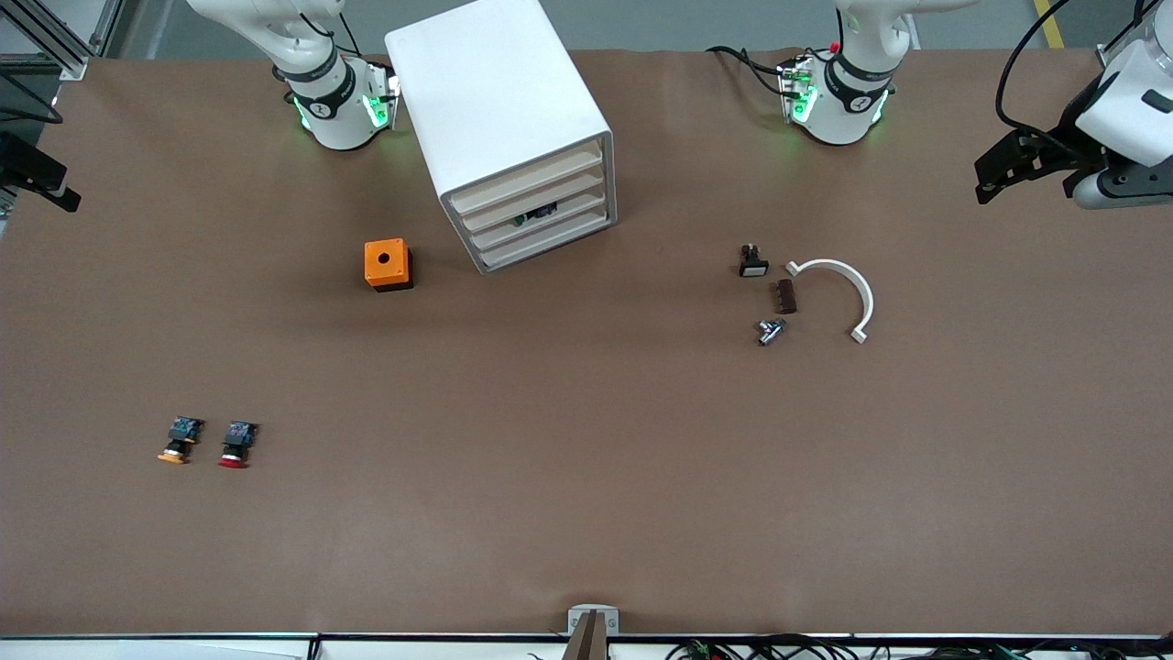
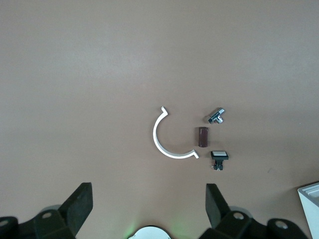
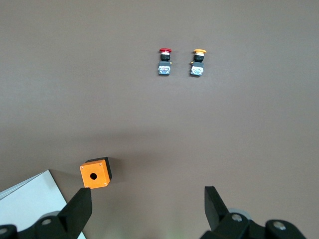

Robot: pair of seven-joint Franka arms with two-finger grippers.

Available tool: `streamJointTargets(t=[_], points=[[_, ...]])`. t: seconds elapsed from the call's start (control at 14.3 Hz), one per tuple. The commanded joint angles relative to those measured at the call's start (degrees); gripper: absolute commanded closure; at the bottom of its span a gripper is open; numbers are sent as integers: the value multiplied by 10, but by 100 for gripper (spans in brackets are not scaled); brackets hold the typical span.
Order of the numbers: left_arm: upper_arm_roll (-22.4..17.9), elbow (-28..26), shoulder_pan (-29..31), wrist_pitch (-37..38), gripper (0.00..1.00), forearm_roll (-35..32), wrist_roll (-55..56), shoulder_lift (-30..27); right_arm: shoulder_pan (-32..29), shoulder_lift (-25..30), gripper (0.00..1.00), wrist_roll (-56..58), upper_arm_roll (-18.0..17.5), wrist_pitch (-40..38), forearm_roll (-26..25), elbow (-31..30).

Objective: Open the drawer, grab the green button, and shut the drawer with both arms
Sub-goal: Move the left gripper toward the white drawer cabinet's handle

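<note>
The white cabinet point(image 1: 499, 101) stands near the robot bases, its four cream drawer fronts turned toward the front camera. The third drawer point(image 1: 542, 229) looks shut. The green-capped button point(image 1: 533, 216) shows only as a dark body with a bit of green in the gap above that drawer's front. My left gripper point(image 2: 148, 189) is open and empty, high over the table between its base and a white arc. My right gripper point(image 3: 147, 191) is open and empty, high over the table beside the cabinet. Both grippers show in the front view. A cabinet corner shows in both wrist views point(image 2: 311, 199) point(image 3: 25, 199).
An orange box point(image 1: 388, 264) with a hole lies beside the cabinet. A red-capped button point(image 1: 237, 443) and an orange-capped button point(image 1: 180, 440) lie nearer the front camera. A white arc point(image 1: 848, 284), black switch point(image 1: 753, 263), brown block point(image 1: 785, 296) and metal piece point(image 1: 770, 331) lie toward the left arm's end.
</note>
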State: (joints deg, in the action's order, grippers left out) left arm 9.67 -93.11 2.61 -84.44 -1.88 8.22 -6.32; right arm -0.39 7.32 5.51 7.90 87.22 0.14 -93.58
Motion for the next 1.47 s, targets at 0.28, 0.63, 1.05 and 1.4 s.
streamJointTargets(t=[0.28, 0.63, 1.05, 1.4], points=[[3, 27, -2, 12, 0, 6, -2, 31, 2, 16, 0, 7, -2, 7, -13, -15], [31, 39, -6, -25, 0, 8, 4, 132, 3, 16, 0, 7, -3, 7, -13, -13], [45, 49, -75, -108, 0, 7, 252, 255, 3, 13, 0, 7, -2, 11, -13, -15], [47, 100, -121, -143, 0, 41, 400, 365, 4, 13, 0, 7, -2, 5, -13, -17]])
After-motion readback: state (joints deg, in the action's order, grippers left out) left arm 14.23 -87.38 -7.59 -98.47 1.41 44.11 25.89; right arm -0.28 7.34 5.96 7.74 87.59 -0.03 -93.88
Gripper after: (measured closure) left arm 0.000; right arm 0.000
